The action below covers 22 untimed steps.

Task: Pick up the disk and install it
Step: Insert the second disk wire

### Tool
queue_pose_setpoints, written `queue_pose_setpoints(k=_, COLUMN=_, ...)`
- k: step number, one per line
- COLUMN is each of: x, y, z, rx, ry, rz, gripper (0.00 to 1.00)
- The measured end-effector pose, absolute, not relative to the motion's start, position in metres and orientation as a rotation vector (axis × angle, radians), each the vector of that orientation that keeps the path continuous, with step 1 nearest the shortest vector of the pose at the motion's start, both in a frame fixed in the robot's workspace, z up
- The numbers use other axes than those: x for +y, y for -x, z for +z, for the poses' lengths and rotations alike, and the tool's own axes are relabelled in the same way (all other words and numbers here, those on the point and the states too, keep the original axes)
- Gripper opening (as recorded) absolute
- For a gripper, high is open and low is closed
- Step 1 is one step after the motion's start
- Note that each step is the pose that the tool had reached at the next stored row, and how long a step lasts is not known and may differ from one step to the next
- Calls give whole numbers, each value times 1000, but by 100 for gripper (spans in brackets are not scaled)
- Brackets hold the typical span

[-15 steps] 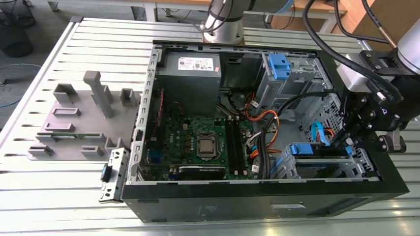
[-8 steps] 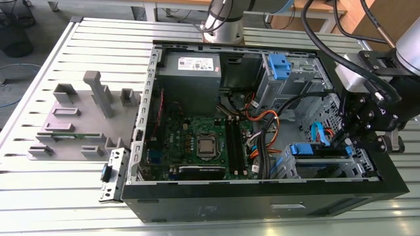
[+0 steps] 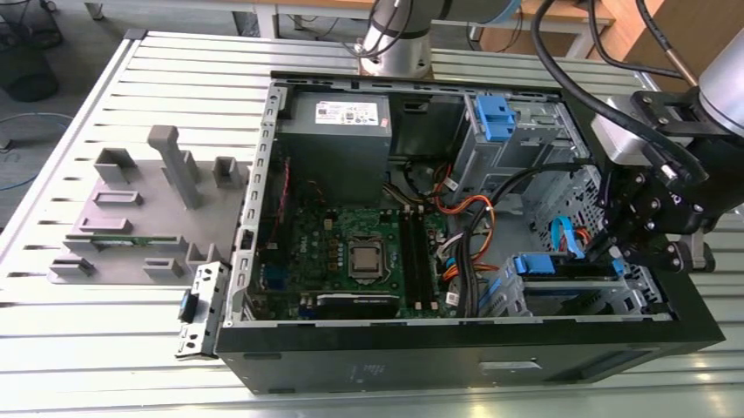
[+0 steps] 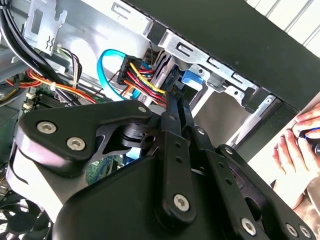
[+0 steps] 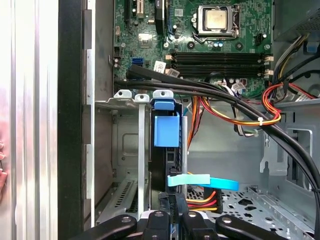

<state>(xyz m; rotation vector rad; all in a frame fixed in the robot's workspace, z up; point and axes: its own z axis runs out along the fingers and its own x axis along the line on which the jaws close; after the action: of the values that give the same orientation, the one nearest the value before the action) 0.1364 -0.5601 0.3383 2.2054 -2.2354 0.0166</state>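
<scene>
Lying open on a slatted metal table, a black computer case was seen in the exterior view, its motherboard exposed and a grey power-supply box set at its far side. A grey fixture with upright blocks was placed on the table at the exterior view's left, well apart from the arm. The arm's black gripper was lowered into the case at the exterior view's right, at the drive bay. The disk was seated upright in the bay's metal cage, its blue carrier tab turned toward the motherboard. In the first wrist view the gripper's fingers were closed on the edge of the disk, beside a light-blue data cable and red-and-yellow power wires. A person's hand was rested outside the case in the second wrist view.
</scene>
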Motion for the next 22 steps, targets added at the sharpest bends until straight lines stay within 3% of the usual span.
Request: queue_pose_setpoints(k=22, x=-559, y=-135, z=335, rx=-2234, ry=-2204, rz=20, gripper=16)
